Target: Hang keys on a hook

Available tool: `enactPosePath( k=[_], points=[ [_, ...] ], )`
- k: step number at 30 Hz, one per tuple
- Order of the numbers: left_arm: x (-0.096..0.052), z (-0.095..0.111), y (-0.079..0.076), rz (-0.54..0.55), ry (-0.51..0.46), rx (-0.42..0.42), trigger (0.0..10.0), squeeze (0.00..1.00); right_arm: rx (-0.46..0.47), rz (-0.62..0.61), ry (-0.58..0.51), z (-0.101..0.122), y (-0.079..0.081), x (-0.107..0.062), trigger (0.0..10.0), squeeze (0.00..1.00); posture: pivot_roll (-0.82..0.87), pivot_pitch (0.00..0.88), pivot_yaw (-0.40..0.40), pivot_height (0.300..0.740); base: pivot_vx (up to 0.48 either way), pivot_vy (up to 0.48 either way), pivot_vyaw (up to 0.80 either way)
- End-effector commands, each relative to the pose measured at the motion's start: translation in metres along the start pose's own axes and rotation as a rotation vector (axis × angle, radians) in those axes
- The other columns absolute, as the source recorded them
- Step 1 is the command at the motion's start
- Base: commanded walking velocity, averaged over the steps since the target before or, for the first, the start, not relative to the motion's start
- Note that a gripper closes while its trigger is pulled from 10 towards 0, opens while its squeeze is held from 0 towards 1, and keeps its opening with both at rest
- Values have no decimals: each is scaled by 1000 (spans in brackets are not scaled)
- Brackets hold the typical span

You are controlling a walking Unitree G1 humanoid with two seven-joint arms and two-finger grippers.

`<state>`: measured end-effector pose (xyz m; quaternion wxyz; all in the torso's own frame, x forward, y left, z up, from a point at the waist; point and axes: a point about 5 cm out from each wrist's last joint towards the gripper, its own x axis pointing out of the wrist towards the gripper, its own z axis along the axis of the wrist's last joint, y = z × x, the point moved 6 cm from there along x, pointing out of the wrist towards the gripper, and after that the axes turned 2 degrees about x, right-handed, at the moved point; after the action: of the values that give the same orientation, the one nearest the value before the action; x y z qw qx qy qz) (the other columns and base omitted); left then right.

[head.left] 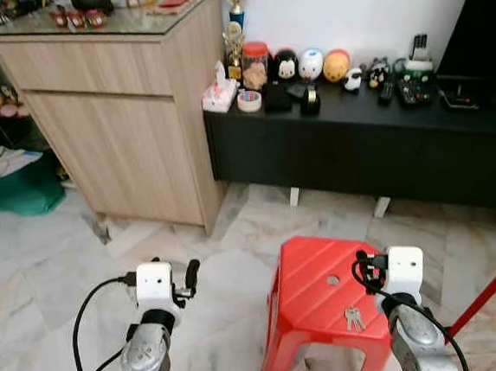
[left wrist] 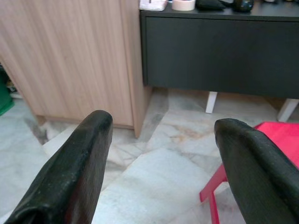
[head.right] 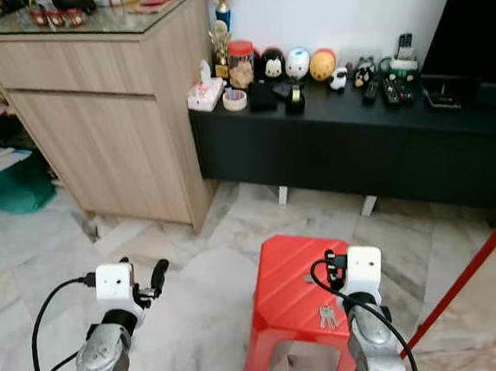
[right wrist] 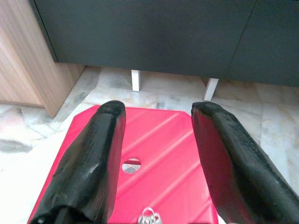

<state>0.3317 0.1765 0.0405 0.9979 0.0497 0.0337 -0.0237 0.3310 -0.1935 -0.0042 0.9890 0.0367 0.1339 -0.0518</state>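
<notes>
Right now, keys are lying on the red stool, under the right tool, its 2 fingers spread. Left tool is hovering over the floor, spread too.

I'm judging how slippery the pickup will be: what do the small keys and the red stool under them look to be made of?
The small silver keys look like bare metal: pale grey with a slight shine, though too small to say more. The red square stool looks like moulded plastic: uniform glossy red, diagonal ribs and a round hole in its seat. The right gripper hangs open above it.
</notes>
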Motion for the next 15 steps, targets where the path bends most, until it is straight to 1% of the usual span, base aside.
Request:
enactPosePath(
  k=[1, 4, 6, 15],
  points=[
    [1, -2, -5, -21, 14, 2, 10000, 0, 22, -10, 22, -4, -1, 0, 10000, 0, 6, 0, -19, 652, 0, 0, 0],
    [1, -2, -7, -27, 15, 0, 10000, 0, 23, -9, 22, -4, 0, 0, 10000, 0, 7, 0, -19, 652, 0, 0, 0],
    [2, -1, -9, -39, 14, 17, 10000, 0, 17, -8, 26, -4, 0, 1, 10000, 0, 9, 0, -19, 652, 0, 0, 0],
    [3, 0, -9, -41, 13, 15, 10000, 0, 9, -1, 35, -6, 3, 1, 10000, 0, 12, 0, -19, 652, 0, 0, 0]
  ],
)
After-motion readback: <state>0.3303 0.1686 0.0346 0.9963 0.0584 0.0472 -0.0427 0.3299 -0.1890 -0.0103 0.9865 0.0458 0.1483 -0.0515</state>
